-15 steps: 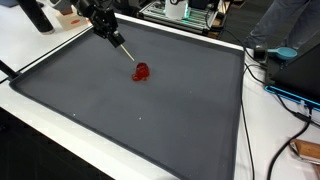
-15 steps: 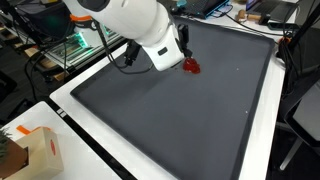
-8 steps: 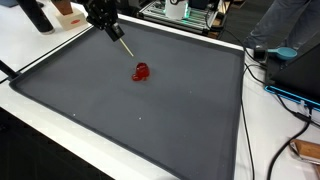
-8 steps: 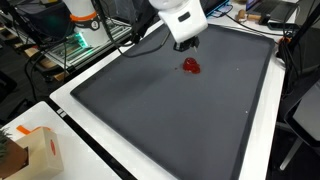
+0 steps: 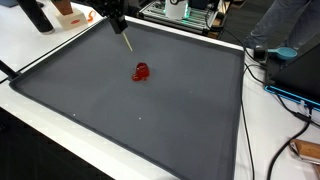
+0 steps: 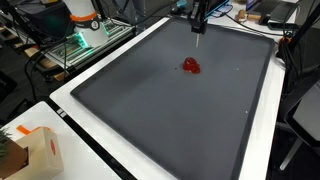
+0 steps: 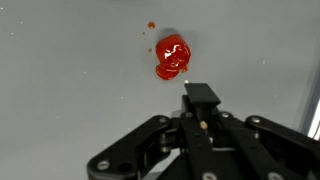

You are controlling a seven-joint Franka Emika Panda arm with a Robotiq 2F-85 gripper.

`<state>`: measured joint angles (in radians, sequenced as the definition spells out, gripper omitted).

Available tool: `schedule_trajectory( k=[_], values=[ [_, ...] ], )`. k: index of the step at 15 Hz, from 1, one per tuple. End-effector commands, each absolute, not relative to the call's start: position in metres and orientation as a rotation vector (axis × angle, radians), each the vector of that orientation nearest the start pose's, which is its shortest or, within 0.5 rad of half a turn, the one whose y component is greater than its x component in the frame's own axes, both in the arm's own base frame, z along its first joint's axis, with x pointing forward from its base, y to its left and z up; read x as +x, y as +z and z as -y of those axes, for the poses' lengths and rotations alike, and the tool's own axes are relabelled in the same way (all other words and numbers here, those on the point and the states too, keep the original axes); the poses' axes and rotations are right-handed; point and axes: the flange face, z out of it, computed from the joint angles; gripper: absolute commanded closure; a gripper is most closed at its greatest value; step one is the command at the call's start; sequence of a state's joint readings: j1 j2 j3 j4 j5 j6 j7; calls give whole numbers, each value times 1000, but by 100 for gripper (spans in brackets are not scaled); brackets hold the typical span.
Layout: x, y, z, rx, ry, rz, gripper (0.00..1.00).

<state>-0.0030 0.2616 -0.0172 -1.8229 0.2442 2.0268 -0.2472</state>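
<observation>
Grey mat (image 5: 190,120) lies flat. Gripper (image 5: 119,24) hangs over its far-left part, jaws clamped tight on a thin stick (image 5: 127,41). Red blob (image 5: 141,72) sits just nearer, clear of the tip. My take: keep the stick steady and make any contact slow and light.

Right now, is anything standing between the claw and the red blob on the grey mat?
Nothing visible does. The claw, shut on a thin stick, hangs above the mat. The red blob lies apart from the stick's tip, with a gap between them in both exterior views and the wrist view.
</observation>
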Motion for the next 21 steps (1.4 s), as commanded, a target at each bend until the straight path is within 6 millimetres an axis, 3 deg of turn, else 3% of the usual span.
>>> schedule_trajectory(
  k=[1,6,7,14,15,21],
  values=[
    [622,397,-32,-3105,36,155,97],
    [623,396,-66,-3298,23,175,97],
    [622,398,-61,-3247,19,177,87],
    [622,396,-67,-3271,19,187,87],
    [622,396,-67,-3271,19,187,97],
    [615,383,-96,-3400,61,54,97]
  ],
)
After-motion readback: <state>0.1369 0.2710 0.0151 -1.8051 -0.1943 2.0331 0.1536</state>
